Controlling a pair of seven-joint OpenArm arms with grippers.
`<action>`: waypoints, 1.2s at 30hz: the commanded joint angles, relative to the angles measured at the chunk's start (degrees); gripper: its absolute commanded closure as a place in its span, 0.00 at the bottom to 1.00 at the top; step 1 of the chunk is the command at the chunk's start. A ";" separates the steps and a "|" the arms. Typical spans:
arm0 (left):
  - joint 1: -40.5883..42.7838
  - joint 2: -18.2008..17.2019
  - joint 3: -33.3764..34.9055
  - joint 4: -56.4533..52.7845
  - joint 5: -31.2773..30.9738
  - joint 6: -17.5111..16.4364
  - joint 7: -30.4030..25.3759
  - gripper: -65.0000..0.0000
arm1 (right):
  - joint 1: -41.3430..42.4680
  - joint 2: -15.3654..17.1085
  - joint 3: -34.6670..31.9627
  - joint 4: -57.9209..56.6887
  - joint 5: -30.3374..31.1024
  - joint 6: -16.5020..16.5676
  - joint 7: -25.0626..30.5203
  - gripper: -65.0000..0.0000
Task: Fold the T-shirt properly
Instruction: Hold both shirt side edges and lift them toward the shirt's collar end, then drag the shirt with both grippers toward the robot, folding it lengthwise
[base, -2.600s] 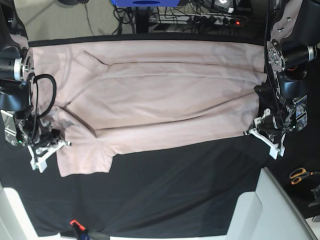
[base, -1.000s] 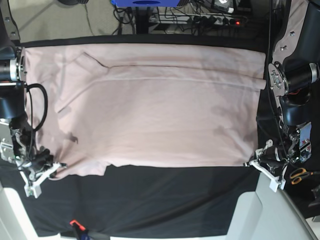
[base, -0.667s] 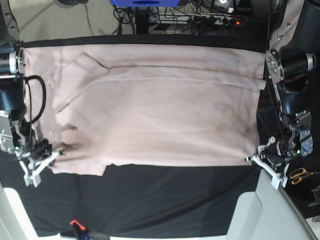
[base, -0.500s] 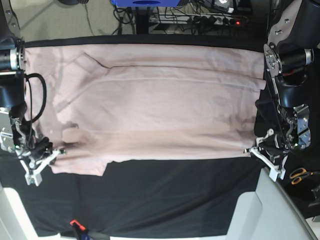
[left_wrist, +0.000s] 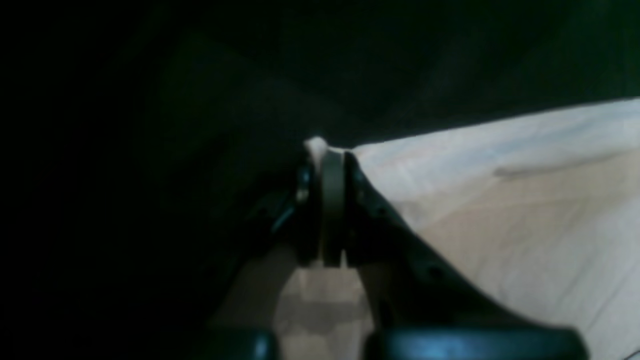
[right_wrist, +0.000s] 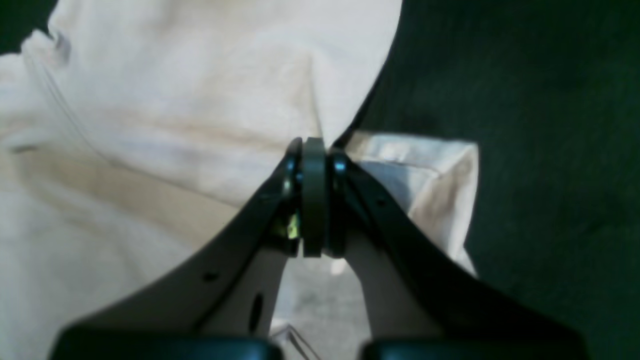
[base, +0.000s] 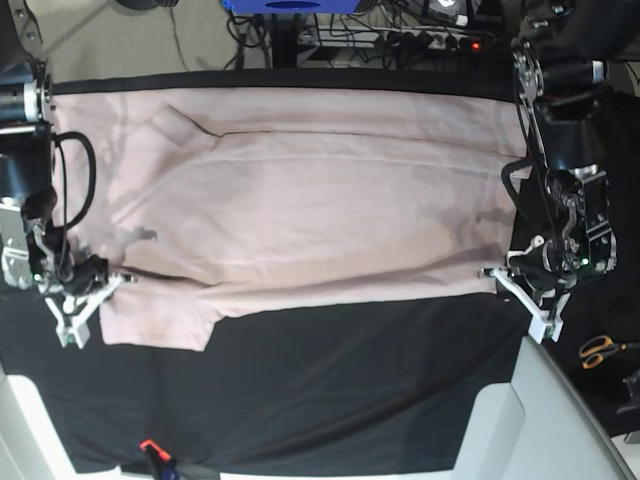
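The pale pink T-shirt (base: 310, 200) lies spread wide over the black table cloth (base: 350, 390), with a short sleeve (base: 160, 320) hanging out at its near-left corner. At the base view's right, my left gripper (base: 492, 272) is shut on the shirt's near-right corner. Its wrist view shows the closed fingertips (left_wrist: 325, 150) pinching that corner of the T-shirt (left_wrist: 500, 200). At the base view's left, my right gripper (base: 122, 279) is shut on the cloth beside the sleeve. The right wrist view shows it (right_wrist: 312, 145) clamped where the T-shirt (right_wrist: 175, 125) meets the sleeve (right_wrist: 425, 165).
Orange-handled scissors (base: 598, 350) lie off the table's right side. A pale grey panel (base: 540, 420) rises at the near right. A small red-tipped tool (base: 150, 446) sits at the near edge. Cables and a power strip (base: 420, 38) lie beyond the far edge.
Both grippers have moved toward the far side with the shirt's near edge in them. More black cloth shows in front of the shirt, and folds have formed near the left gripper.
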 joint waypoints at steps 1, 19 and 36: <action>-0.53 -1.11 -0.15 1.61 -0.38 -0.06 -0.67 1.00 | 1.22 0.99 0.31 0.97 0.19 -0.05 0.83 0.99; 5.28 -1.11 -0.68 8.38 -0.47 -0.06 2.58 1.00 | -11.35 0.99 13.06 23.57 -0.07 -0.05 -9.19 0.99; 13.19 -1.20 -0.68 15.94 -0.38 -0.06 3.20 1.00 | -21.55 -2.61 18.95 38.69 -0.07 -0.93 -19.30 0.99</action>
